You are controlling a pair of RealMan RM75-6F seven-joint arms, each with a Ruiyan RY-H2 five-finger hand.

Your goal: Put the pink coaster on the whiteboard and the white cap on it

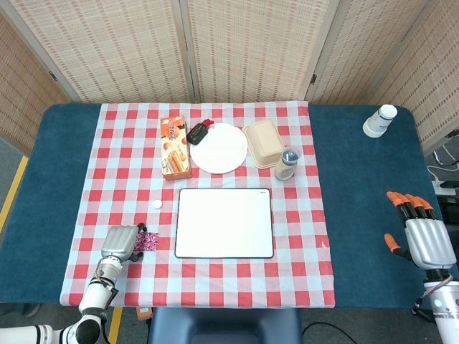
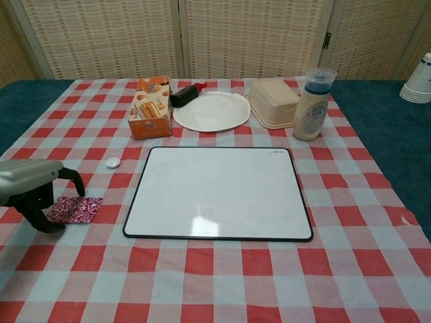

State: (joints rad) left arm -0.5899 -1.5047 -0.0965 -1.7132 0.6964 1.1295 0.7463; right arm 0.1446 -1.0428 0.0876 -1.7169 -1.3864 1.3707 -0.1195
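Left hand [image 2: 34, 192] at the near-left part of the desk [image 1: 358, 215], palm down, fingers curled over the left edge of the pink coaster [image 2: 75, 209]. The fingertips appear to touch or nearly touch the coaster, which lies flat on the checked cloth [image 2: 222, 276]; whether it is pinched cannot be told, so this reads as the start of a grasp. The coaster sits just beside the left edge of the whiteboard [image 2: 219, 193], so only a short carry toward the desk's centre would be needed. White cap [image 2: 112, 162] rests on the cloth behind the coaster, near the whiteboard's far-left corner, untouched; it comes second because it must sit on the coaster. Right hand [image 1: 419, 236] is well apart at the near-right edge of the desk, fingers extended and spread, holding nothing, presumably parked clear of the work.
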